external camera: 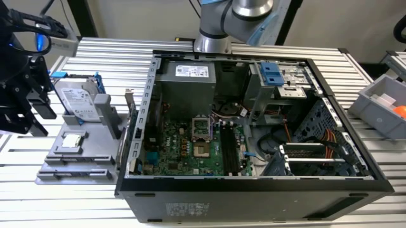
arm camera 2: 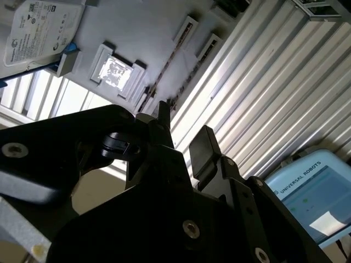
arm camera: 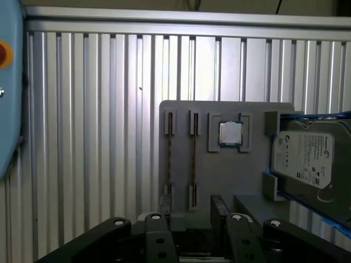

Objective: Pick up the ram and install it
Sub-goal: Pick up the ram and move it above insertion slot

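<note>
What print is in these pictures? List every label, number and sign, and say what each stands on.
Hard drive label: several lines, too small to read.
Power supply sticker: too small to read.
Case sticker, on the outer wall: blurred.
Blue screen: one line of white capitals, a maker's name; the rest blurred.
Processor chip: markings too small to read.
Ram: no print can be made out.

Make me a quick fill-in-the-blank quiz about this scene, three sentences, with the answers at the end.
1. The pincer is open and holds ____.
2. In the gray holder, the processor chip lies between the ram and the ____.
3. The gray holder sits at the exterior view's ____ of the computer case.
Answers: nothing; hard drive; left.
</note>
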### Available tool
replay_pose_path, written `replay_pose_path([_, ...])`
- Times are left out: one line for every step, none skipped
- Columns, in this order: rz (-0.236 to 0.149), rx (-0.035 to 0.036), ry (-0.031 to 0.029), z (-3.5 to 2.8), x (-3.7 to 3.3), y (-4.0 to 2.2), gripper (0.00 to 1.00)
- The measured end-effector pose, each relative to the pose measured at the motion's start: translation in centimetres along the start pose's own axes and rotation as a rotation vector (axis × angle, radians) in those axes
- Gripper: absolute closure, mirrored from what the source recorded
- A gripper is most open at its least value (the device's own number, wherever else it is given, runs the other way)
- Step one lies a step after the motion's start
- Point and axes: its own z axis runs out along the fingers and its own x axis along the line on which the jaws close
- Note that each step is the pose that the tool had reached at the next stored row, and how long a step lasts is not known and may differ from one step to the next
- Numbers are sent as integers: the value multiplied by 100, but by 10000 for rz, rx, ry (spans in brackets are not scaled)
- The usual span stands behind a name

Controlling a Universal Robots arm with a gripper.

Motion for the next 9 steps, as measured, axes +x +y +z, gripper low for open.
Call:
replay_pose_path([0, 0, 0, 4, 0, 0, 0])
replay_pose_path([0, 0, 0, 8, 0, 0, 0])
replay_pose_path([0, 1, 0, 13, 0, 0, 0])
replay_pose_path([0, 0, 0, 17, 1, 0, 0])
replay_pose_path([0, 0, 0, 21, 1, 0, 0])
replay_pose_path([0, 0, 0, 26, 1, 0, 0])
replay_pose_path([0, 0, 0, 30, 1, 0, 0])
replay_pose_path([0, 0, 0, 35, 1, 0, 0])
replay_pose_path([0, 0, 0, 39, 1, -1, 0])
